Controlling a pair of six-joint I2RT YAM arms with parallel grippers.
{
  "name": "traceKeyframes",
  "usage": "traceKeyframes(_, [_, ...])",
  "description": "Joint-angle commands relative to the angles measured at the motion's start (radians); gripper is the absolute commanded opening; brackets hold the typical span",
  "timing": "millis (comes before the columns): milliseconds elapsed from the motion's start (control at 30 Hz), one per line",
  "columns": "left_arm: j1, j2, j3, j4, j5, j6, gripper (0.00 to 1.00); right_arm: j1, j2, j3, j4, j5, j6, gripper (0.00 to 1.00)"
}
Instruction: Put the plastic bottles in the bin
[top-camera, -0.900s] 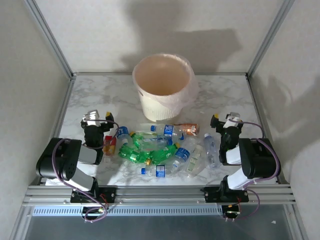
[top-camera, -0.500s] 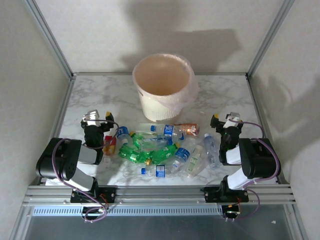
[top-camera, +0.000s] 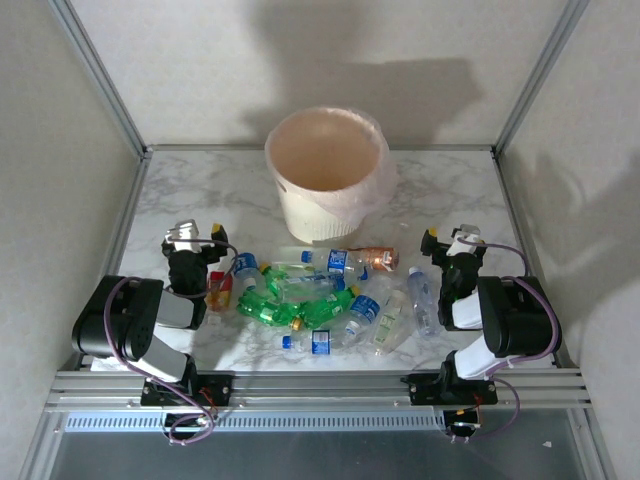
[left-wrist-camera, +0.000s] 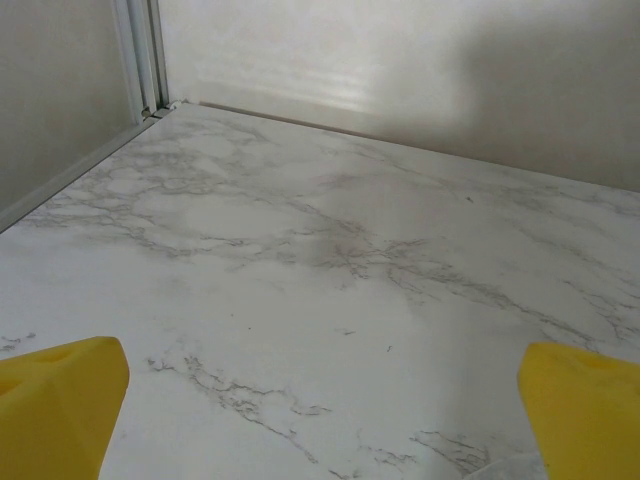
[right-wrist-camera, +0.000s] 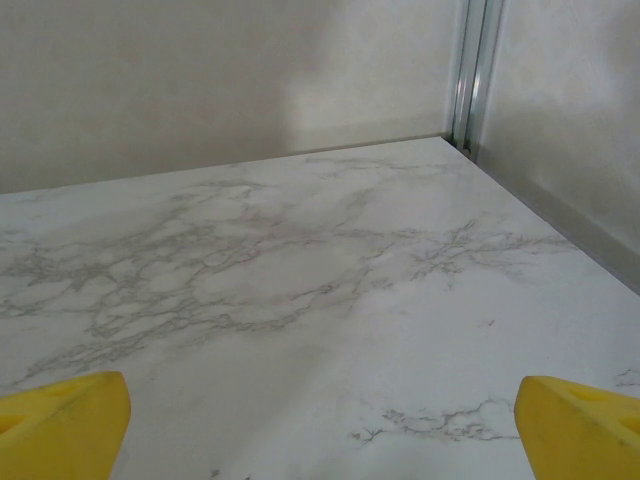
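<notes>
Nothing moved; labels (top-camera: 338, 262) on plastic bottles (top-camera: 272, 306) unreadable.

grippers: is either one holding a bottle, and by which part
Nothing is held: the left gripper and right gripper are open over bare table; the bottles lie loose.

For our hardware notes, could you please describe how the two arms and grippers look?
Left arm and right arm: black, with rounded joint housings, white link sections, looping purple cables. The left gripper and right gripper have blocky yellow fingertips.
</notes>
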Motion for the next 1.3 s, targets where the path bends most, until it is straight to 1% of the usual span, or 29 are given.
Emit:
traceKeyframes(0, [-0.01,0.005,0.017,0.027,-0.014,-0.007,0.99,0.006,0.003,0.018,0.049,0.044,-0.012,0.99])
traceKeyframes(33, [-0.011,0.002,0.018,0.038,-0.022,-0.006,0.99,0.012,-0.029,0.023,0.0,0.094,0.01,0.99])
traceKeyframes(67, [-0.02,-0.044,0.041,-0.045,-0.083,-0.014,0.99,0.014,-0.05,-0.003,0.041,0.072,-0.017,0.99])
traceKeyframes(100, [-0.02,-0.106,0.098,-0.208,-0.121,-0.029,0.99,0.062,-0.093,-0.007,0.022,0.176,-0.04,0.99])
traceKeyframes(133, [-0.019,-0.168,0.179,-0.364,-0.169,-0.042,1.0,0.123,-0.189,0.032,-0.122,0.356,-0.043,0.99])
traceKeyframes(167, [-0.019,-0.217,0.249,-0.474,-0.248,-0.077,1.0,0.156,-0.319,0.12,-0.385,0.475,0.051,0.99])
traceKeyframes(200, [-0.012,-0.261,0.309,-0.581,-0.306,-0.136,1.0,0.152,-0.425,0.211,-0.661,0.482,0.21,0.99])
traceKeyframes(233, [0.0,-0.305,0.392,-0.714,-0.341,-0.229,1.0,0.127,-0.527,0.298,-0.942,0.444,0.359,0.99])
traceKeyframes(267, [0.001,-0.337,0.473,-0.866,-0.374,-0.317,1.0,0.113,-0.601,0.317,-1.038,0.444,0.464,0.99])
traceKeyframes(300, [-0.001,-0.364,0.526,-0.973,-0.369,-0.387,0.98,0.106,-0.655,0.301,-1.072,0.436,0.521,0.99])
traceKeyframes(333, [-0.015,-0.392,0.559,-1.025,-0.316,-0.439,0.95,0.077,-0.698,0.292,-1.079,0.329,0.498,0.99])
traceKeyframes(367, [-0.05,-0.418,0.57,-1.049,-0.297,-0.468,0.93,0.05,-0.687,0.342,-1.163,0.246,0.508,0.99])
traceKeyframes(400, [-0.096,-0.441,0.578,-1.072,-0.318,-0.487,0.93,0.044,-0.636,0.43,-1.305,0.246,0.543,0.99])
traceKeyframes(467, [-0.216,-0.472,0.611,-1.137,-0.371,-0.497,0.93,0.049,-0.477,0.661,-1.659,0.255,0.636,0.99])
traceKeyframes(500, [-0.263,-0.475,0.628,-1.168,-0.379,-0.504,0.93,0.051,-0.413,0.762,-1.809,0.267,0.687,0.99])
traceKeyframes(533, [-0.321,-0.477,0.64,-1.195,-0.377,-0.51,0.92,0.055,-0.355,0.855,-1.943,0.276,0.716,0.99])
traceKeyframes(567, [-0.386,-0.477,0.643,-1.21,-0.379,-0.51,0.91,0.068,-0.327,0.892,-2.004,0.291,0.714,0.99])
traceKeyframes(633, [-0.51,-0.474,0.631,-1.223,-0.407,-0.499,0.91,0.068,-0.358,0.859,-1.991,0.253,0.671,0.99])
traceKeyframes(667, [-0.563,-0.47,0.624,-1.23,-0.429,-0.492,0.91,0.068,-0.395,0.825,-1.96,0.195,0.635,0.99])
traceKeyframes(700, [-0.613,-0.467,0.618,-1.246,-0.457,-0.488,0.91,0.068,-0.443,0.787,-1.918,0.106,0.59,0.99])
traceKeyframes(733, [-0.646,-0.466,0.613,-1.262,-0.462,-0.489,0.92,0.068,-0.478,0.756,-1.914,0.031,0.577,0.99])
traceKeyframes(767, [-0.66,-0.467,0.608,-1.272,-0.454,-0.498,0.92,0.07,-0.495,0.738,-1.928,-0.023,0.574,0.99])
traceKeyframes(800, [-0.665,-0.471,0.601,-1.283,-0.428,-0.514,0.92,0.072,-0.497,0.722,-1.955,-0.07,0.567,0.96])
traceKeyframes(867, [-0.665,-0.483,0.581,-1.282,-0.38,-0.535,0.92,0.089,-0.473,0.698,-2.018,-0.081,0.565,0.92])
traceKeyframes(1000, [-0.665,-0.472,0.573,-1.276,-0.322,-0.547,0.91,0.13,-0.463,0.609,-1.981,-0.131,0.558,0.92])
traceKeyframes(1133, [-0.665,-0.437,0.582,-1.273,-0.272,-0.569,0.87,0.203,-0.382,0.601,-1.981,-0.103,0.581,0.91])
traceKeyframes(1267, [-0.665,-0.435,0.572,-1.264,-0.264,-0.605,0.86,0.262,-0.289,0.591,-1.988,-0.056,0.623,0.9])
